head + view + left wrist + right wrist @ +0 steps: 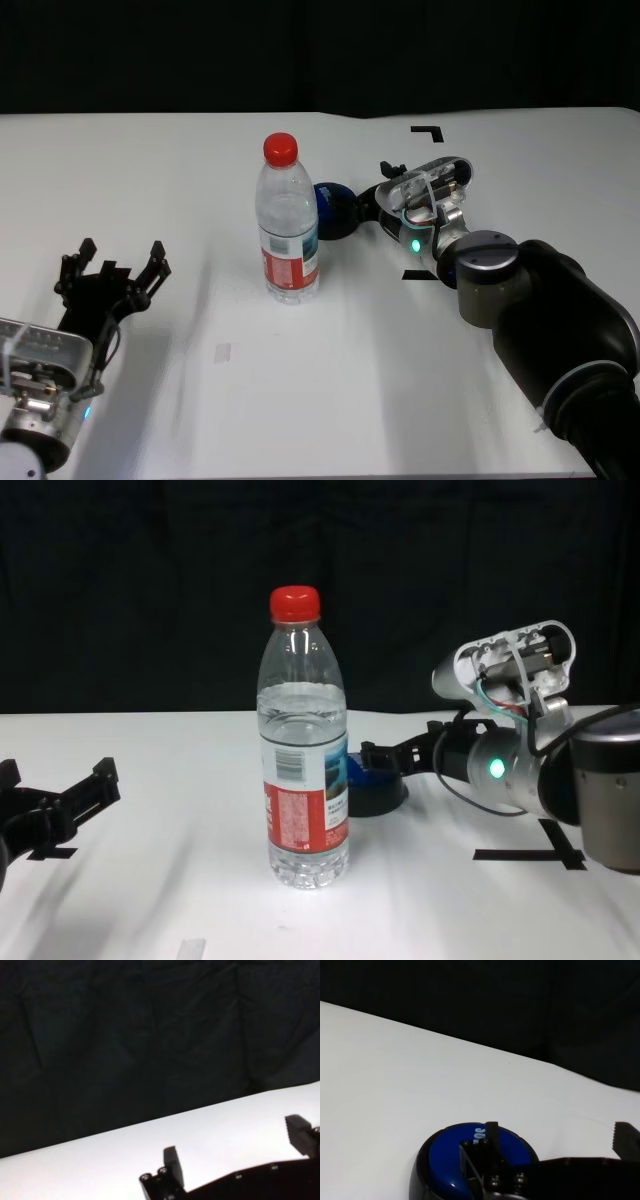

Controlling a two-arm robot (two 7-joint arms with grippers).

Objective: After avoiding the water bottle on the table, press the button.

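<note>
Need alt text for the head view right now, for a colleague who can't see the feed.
The right gripper, fingers open, reaches the blue button just behind the upright water bottle on the white table. The left gripper rests open at the near left.

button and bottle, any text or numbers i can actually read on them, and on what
Button: white lettering on the blue top, mostly hidden under the right gripper; it looks like "SO", the rest cannot be read.
Water bottle: red-and-white label with a barcode and fine print, all too small to read.
Table: black tape marks only, no words.
Left gripper: parked at the near left, no text.
</note>
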